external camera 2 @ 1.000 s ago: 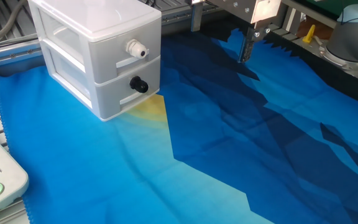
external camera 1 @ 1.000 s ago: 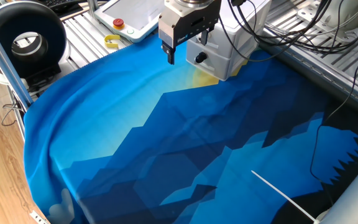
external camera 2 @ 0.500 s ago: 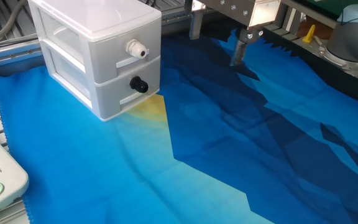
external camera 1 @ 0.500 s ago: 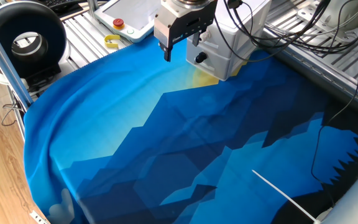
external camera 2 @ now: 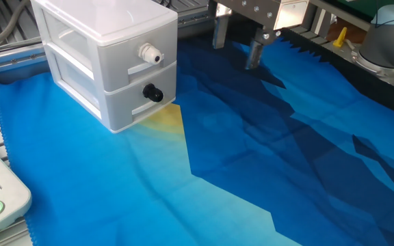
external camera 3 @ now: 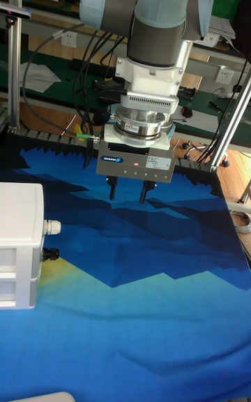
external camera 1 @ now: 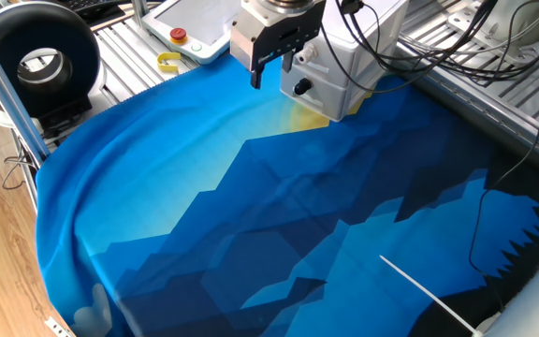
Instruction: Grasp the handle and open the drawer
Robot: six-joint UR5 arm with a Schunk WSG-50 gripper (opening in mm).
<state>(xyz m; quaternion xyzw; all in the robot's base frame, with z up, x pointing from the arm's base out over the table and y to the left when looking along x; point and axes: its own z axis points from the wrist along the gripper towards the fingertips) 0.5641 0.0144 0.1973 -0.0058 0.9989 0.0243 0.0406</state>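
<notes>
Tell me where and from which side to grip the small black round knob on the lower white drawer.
Grip the small black round knob across its sides, coming straight at the lower white plastic drawer front from over the blue cloth. It sticks out horizontally, leaving room for a jaw on each side.

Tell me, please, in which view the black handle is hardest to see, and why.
In the tall fixed view the handle is small, dark and near the left edge. In the other fixed view it shows sharp against the pale drawer. In one fixed view the gripper hangs beside it.
</notes>
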